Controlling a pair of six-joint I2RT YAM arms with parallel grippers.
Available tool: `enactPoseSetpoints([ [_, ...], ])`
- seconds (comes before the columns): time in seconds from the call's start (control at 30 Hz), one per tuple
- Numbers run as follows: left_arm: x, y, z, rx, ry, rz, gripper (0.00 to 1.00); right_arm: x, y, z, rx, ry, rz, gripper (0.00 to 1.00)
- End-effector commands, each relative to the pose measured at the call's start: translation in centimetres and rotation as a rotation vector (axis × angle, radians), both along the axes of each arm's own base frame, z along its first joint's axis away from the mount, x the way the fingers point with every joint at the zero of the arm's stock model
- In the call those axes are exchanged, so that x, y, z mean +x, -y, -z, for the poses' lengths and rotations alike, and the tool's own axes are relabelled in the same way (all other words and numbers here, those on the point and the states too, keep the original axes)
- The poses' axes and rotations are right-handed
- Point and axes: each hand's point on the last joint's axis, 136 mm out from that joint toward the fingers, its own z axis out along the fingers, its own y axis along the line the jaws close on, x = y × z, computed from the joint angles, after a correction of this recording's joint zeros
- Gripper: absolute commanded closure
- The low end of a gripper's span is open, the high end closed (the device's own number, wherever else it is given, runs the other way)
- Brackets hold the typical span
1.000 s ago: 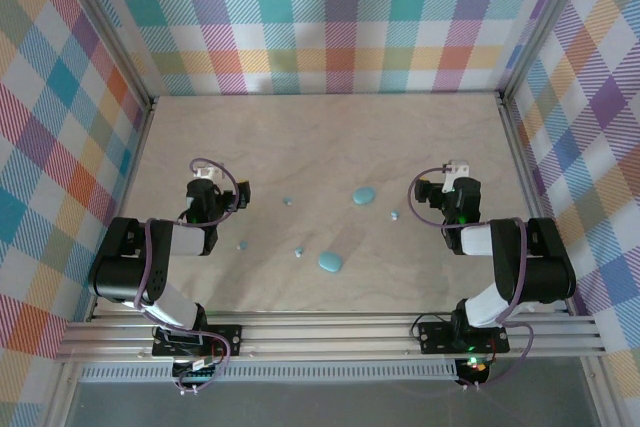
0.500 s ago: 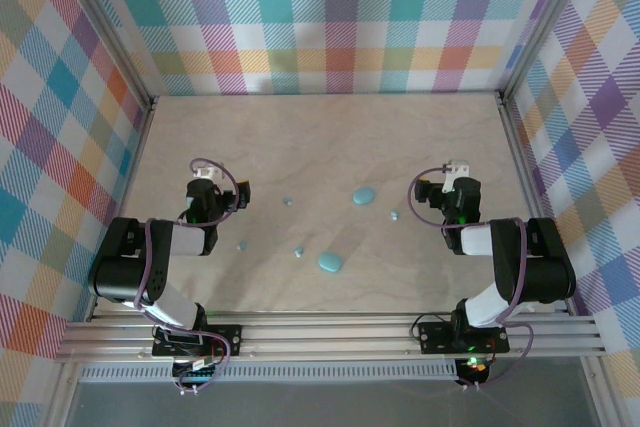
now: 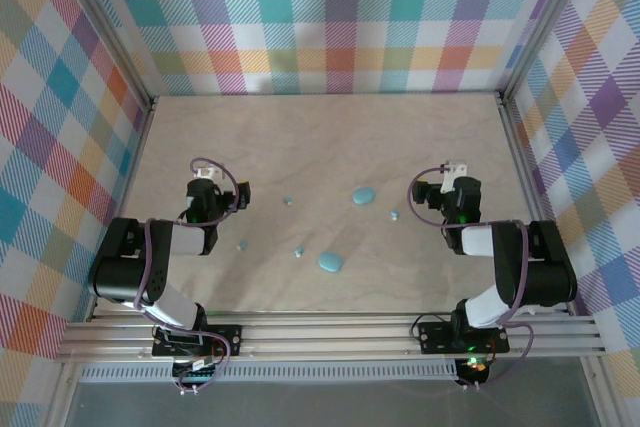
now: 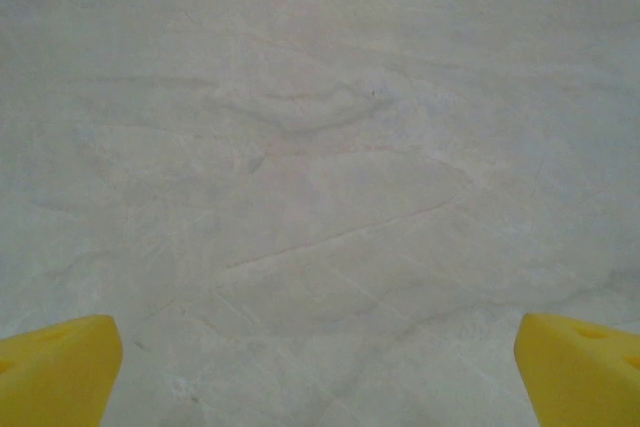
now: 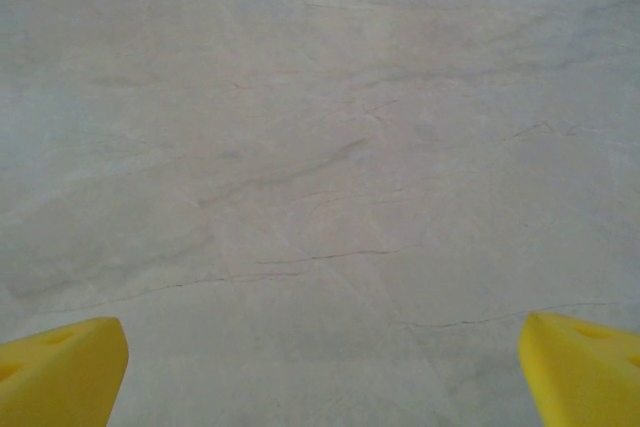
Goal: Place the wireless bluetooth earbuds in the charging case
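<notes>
Four wireless bluetooth earbuds (image 3: 299, 251) lay scattered mid-desk between the arms, none seated, with the far charging case (image 3: 363, 195) and near charging case (image 3: 330, 263) close by; whether either stood open was too small to tell. I judged the job at its first step, the reach. My left gripper (image 4: 320, 372) and right gripper (image 5: 320, 372) hung wide open and empty over bare desktop. The next move would call for a fine pinch on one tiny piece. The pale marble-patterned desk (image 3: 450, 127) sat within bright checked walls (image 3: 330, 17).
</notes>
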Motion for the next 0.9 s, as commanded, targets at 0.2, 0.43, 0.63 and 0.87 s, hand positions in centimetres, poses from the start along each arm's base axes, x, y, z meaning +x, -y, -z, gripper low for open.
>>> enactPoseSetpoints([
  [0.2,-0.4,0.2,-6.7,-0.072,-0.038,-0.012,0.00,-0.2,-4.9,-6.8,0.119,-0.102,-0.228,0.15],
  [0.43,-3.5,4.0,-8.3,-0.216,-0.129,0.076,0.00,-4.4,-13.8,-6.1,-0.073,-0.238,-0.523,0.12],
  [0.63,-7.0,10.3,-6.5,-0.316,-0.267,0.248,0.01,-11.5,-21.5,-2.7,-0.246,-0.368,-0.888,0.13],
  [0.87,-10.1,13.2,-4.2,-0.354,-0.427,0.371,0.08,-18.0,-25.3,0.9,-0.411,-0.560,-1.107,0.17],
])
